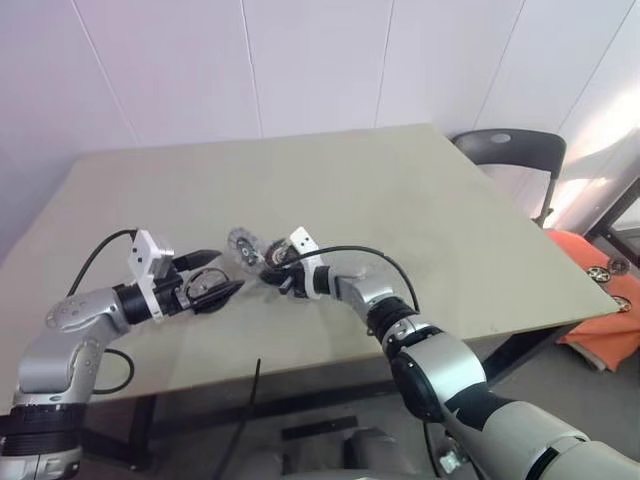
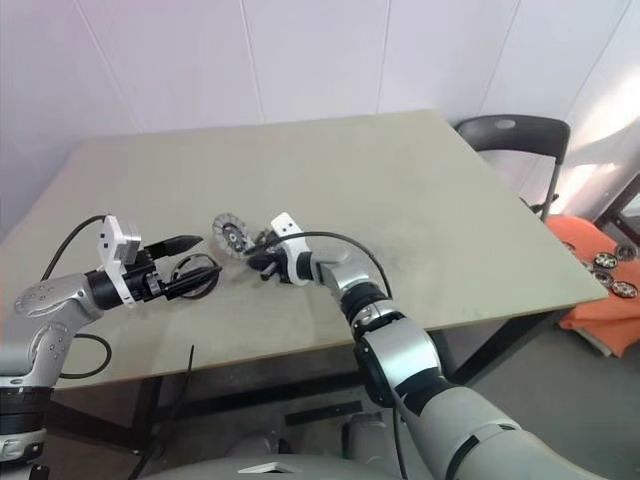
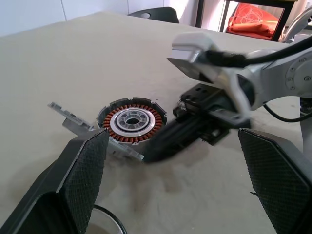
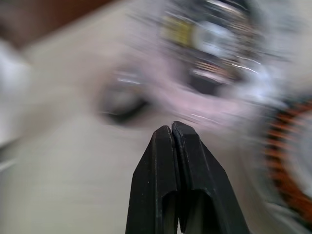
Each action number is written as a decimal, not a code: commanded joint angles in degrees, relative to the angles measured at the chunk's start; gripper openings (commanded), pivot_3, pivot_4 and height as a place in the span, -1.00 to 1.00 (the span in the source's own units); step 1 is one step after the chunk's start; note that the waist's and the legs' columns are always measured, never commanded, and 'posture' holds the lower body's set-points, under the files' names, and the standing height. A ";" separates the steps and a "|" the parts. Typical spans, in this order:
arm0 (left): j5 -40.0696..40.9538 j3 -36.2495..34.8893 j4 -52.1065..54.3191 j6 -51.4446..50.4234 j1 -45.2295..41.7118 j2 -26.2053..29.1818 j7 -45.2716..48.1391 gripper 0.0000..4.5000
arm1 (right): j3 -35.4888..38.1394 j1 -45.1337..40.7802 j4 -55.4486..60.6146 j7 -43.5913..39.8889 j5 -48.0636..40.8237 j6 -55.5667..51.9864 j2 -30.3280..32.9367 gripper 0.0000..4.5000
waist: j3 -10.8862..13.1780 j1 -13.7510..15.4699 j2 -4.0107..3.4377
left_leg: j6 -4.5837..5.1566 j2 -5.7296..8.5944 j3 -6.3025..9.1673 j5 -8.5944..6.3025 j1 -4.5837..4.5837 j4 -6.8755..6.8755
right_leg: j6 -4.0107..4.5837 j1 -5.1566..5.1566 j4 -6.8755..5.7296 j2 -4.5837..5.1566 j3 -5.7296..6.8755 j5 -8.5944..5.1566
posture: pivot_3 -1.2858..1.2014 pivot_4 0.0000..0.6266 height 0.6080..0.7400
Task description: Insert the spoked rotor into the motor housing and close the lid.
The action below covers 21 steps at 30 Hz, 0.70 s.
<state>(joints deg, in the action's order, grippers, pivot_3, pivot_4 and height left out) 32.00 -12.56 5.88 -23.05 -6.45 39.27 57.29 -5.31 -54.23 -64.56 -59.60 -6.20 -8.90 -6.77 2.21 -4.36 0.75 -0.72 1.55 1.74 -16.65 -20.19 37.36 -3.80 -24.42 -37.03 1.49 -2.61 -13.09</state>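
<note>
Nudging the motor housing (image 3: 132, 123) into position, the right gripper (image 4: 171, 127) presses fingers together, empty; the left gripper (image 3: 170, 161) waits spread wide.

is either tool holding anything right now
No. The right tool is shut on nothing beside the motor housing; the left tool is open and empty.
</note>
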 commanded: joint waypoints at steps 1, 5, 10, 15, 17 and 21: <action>0.88 -2.25 1.15 1.19 -0.27 0.78 0.36 1.00 | -1.09 -2.81 8.41 -14.62 -3.28 -4.52 1.74 -0.97 | 0.00 0.06 0.00 | 0.00 -0.01 0.01 0.00 -0.01 -0.01 | 0.00 -0.01 0.00 0.00 0.01 0.00 | 0.03 -1.00 1.00; 0.61 -2.27 0.19 1.53 -0.65 0.81 0.61 1.00 | -1.20 -5.85 9.33 -19.64 -2.78 -4.31 5.87 -0.97 | 0.00 0.45 0.00 | 0.00 0.01 0.03 0.00 -0.03 0.05 | -0.01 0.01 0.00 0.05 0.06 0.00 | 0.03 -1.00 1.00; 0.32 -1.56 -0.16 1.99 -1.22 0.19 0.41 1.00 | -4.57 -9.54 6.01 -19.13 3.11 8.51 9.60 -0.97 | 0.00 0.17 0.00 | -0.01 0.02 0.03 -0.01 -0.02 0.04 | 0.00 0.01 0.00 0.06 0.07 0.00 | 0.03 -1.00 1.00; 0.25 -1.53 -0.41 2.47 -1.23 0.18 0.30 1.00 | -11.20 -11.66 2.22 -18.76 11.92 31.18 13.09 -0.97 | 0.01 0.19 -0.02 | -0.01 0.01 0.03 -0.01 -0.06 -0.10 | 0.01 -0.08 0.06 0.04 0.07 0.00 | 0.03 -1.00 1.00; 0.26 -1.59 -0.33 2.60 -1.06 0.04 0.08 1.00 | -12.44 -12.94 0.50 -19.56 13.50 36.28 13.56 -0.90 | 0.01 0.14 -0.02 | -0.01 0.01 -0.01 -0.01 -0.07 -0.10 | 0.01 -0.08 0.07 0.05 0.04 0.00 | 0.03 -1.00 1.00; 0.32 -1.57 0.59 2.86 -0.09 -0.69 -0.73 1.00 | -15.24 -15.84 -2.94 -17.29 18.05 45.22 13.70 -0.44 | 0.02 0.22 -0.02 | -0.01 0.01 -0.01 0.00 -0.05 -0.10 | 0.01 -0.08 0.05 0.06 0.03 0.00 | 0.03 -1.00 1.00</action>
<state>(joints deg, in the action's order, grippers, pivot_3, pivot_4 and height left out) 31.99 -13.07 4.78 -21.37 -6.45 38.74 57.03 -20.18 -67.17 -66.89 -78.02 10.67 32.84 6.95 2.22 -4.14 0.73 -0.74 1.56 1.74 -16.65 -20.22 37.26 -3.78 -24.49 -36.98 1.55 -2.57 -13.09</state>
